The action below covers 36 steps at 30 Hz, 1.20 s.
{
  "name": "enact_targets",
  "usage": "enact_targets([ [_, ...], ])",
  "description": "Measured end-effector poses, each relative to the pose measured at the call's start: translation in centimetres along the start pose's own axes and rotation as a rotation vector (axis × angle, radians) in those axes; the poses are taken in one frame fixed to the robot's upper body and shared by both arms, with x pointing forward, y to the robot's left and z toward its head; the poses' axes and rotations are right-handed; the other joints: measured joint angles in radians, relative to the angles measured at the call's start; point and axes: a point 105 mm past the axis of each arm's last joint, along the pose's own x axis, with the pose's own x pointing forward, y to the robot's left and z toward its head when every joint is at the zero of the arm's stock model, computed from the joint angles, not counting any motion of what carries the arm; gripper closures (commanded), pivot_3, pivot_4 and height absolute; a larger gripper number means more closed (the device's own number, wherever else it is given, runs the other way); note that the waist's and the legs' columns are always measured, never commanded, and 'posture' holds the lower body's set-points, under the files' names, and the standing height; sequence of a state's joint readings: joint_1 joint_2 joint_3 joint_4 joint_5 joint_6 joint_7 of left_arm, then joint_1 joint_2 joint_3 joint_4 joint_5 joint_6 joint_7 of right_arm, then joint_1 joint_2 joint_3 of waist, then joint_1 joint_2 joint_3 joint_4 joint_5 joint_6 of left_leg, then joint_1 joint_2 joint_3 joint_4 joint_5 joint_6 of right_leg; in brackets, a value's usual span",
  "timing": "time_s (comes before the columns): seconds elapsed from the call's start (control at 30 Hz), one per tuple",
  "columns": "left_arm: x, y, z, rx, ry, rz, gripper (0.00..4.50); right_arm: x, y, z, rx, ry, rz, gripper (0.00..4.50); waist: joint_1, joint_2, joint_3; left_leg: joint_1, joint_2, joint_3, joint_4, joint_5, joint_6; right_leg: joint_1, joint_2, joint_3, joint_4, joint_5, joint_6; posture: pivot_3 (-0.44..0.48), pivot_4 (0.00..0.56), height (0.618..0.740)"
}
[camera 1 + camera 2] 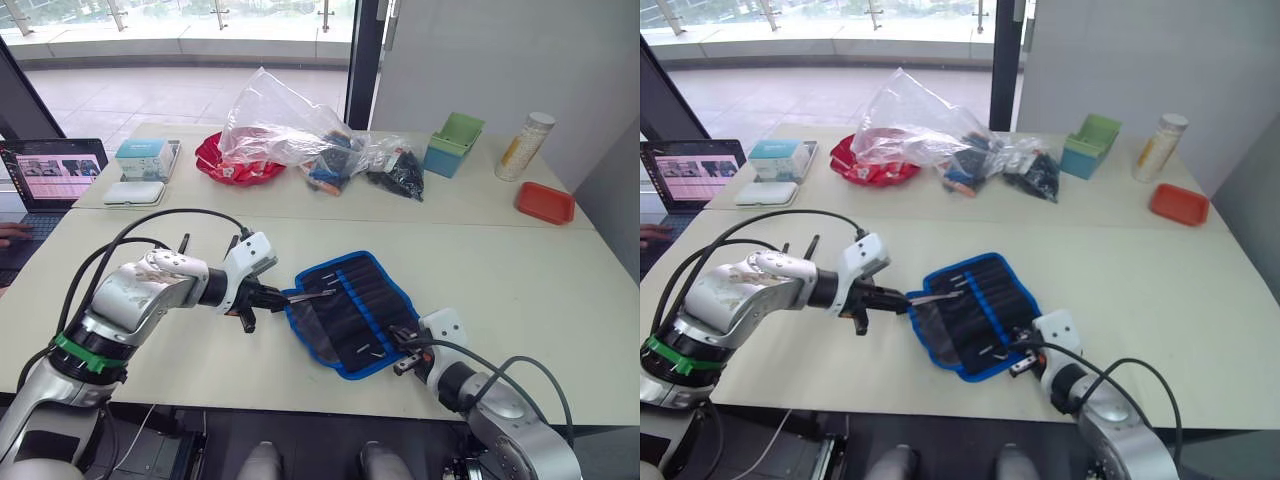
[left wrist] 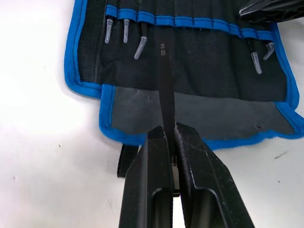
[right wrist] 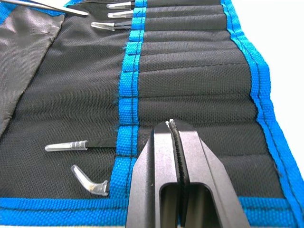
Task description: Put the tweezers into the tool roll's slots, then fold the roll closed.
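The left gripper [image 2: 170, 137] pinches a thin, flat black tweezer [image 2: 164, 85] over the tool roll [image 1: 345, 312] — rough woven cloth with a blue edge, lying open on the pale surface [image 1: 520, 290]. The right gripper [image 3: 174, 124] presses shut on the slots [image 3: 190, 90]; its wrist view shows five clear tweezer tips.

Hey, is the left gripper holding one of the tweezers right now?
Yes, the left gripper is shut on a slim black tweezer whose back end points at the slots of the open tool roll.

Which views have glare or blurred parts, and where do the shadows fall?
Left eye view: bright daylight washes out the window floor; the tool roll stays readable. Left wrist view: soft shadow under the left gripper. Right wrist view: right gripper sharp, far tweezers softer.
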<state>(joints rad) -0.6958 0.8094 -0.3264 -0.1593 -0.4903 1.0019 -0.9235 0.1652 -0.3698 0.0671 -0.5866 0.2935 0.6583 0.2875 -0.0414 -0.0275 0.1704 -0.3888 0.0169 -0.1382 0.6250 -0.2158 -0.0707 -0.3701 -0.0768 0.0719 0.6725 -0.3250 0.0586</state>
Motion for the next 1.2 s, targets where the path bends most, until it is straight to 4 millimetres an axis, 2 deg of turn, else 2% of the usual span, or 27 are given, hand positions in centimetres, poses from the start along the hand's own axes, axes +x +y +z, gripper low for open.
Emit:
enact_targets([
  [0.3, 1.7, 0.4, 0.4, 0.042, 0.061, 0.003, 4.5, -0.2, 0.3, -0.1, 0.014, 0.014, -0.025, 4.46, 0.003, 0.0, 0.0, 0.0, 0.0, 0.0, 0.0, 0.0, 0.0, 0.0, 0.0, 0.0, 0.0, 0.0, 0.0, 0.0, 0.15, 0.74],
  [0.9, 4.6, 0.0, 2.1, 0.133, 0.047, -0.013, 4.5, -0.4, 0.6, -0.1, 0.021, 0.039, -0.042, 4.46, 0.008, -0.001, -0.001, 0.0, -0.001, -0.001, 0.001, 0.0, 0.0, 0.002, -0.001, 0.0, 0.0, 0.0, 0.0, 0.0, 0.15, 0.74],
  [1.2, 7.1, -0.3, 2.8, 0.163, 0.032, -0.041, 4.5, -0.5, 0.8, -0.3, 0.031, 0.095, -0.059, 4.46, 0.021, -0.002, -0.006, 0.005, -0.001, -0.001, 0.001, 0.0, 0.0, 0.009, 0.0, 0.0, -0.004, 0.0, 0.001, 0.0, 0.15, 0.74],
])
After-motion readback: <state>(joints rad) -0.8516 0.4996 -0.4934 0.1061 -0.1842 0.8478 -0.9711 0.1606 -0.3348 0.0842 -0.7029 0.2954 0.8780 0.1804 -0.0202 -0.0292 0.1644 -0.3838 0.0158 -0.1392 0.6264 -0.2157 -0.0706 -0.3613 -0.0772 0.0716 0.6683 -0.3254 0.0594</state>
